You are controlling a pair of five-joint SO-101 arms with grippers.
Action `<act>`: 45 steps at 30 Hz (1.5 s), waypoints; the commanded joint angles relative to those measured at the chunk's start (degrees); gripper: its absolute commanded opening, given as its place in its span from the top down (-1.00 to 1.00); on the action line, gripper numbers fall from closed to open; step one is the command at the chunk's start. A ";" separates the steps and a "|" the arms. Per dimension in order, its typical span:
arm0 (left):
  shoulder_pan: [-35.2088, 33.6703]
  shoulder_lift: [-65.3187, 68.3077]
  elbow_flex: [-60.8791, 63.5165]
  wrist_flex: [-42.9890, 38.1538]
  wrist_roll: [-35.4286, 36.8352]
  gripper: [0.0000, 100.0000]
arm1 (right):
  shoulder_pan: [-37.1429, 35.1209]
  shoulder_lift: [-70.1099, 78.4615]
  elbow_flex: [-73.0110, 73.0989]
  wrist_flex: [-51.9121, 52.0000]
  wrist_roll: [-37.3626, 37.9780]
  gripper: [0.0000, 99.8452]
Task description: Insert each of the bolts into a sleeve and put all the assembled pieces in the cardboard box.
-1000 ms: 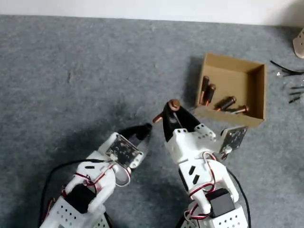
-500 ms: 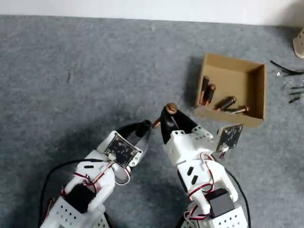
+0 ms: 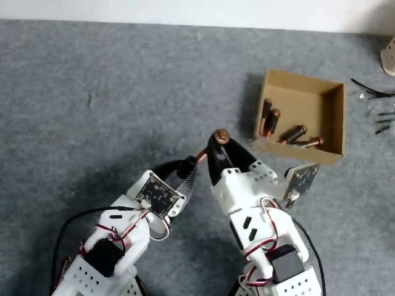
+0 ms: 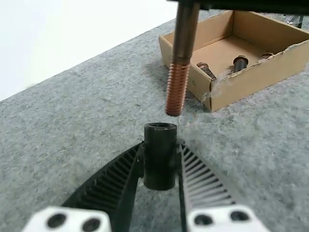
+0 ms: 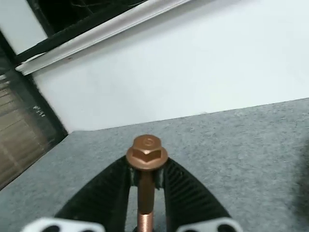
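From the high view, my left jaws are pinching one dark sleeve, and my right jaws are clamped on one copper bolt. The bolt slants so that its threaded tip points at the sleeve. I judge that I hold the two this way to line thread and bore up for insertion. The cardboard box sits on the grey tabletop near my right arm, I'd say within easy reach for the drop. I count four assembled pieces lying in it.

In the left wrist view, the sleeve stands upright between my ribbed jaws with its bore open upward. The one bolt hangs with its tip just above that mouth, not yet inside. Behind it is the box, where I can make out three pieces from this angle.

In the right wrist view, my jaws press on the shank just beneath the hexagonal head of the bolt. I think gripping that high leaves the whole thread free to enter the sleeve.
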 commanded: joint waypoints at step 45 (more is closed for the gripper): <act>-2.59 -1.10 1.01 -1.58 0.44 0.99 | 0.48 -0.84 -0.48 -1.54 -0.18 0.99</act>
